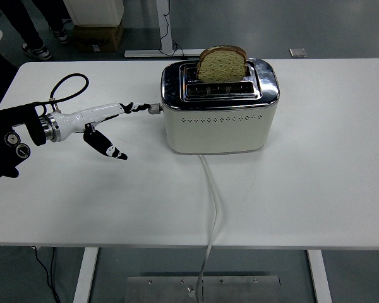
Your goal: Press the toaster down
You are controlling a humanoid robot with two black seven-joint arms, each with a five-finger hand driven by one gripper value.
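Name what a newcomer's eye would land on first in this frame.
A cream and chrome toaster stands at the table's far middle, a bread slice standing tall out of its rear slot. From the left, the left hand reaches toward the lever knob on the toaster's left end, fingertips just beside it.

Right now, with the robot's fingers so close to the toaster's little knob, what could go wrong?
1. The left hand comes at the lever knob from the side, so its fingers might shove the toaster along the table instead of pressing down.
2. The knob is small; thin fingertips could slip off.
3. The bread slice stands high in the slot, so a jolt might tip it.
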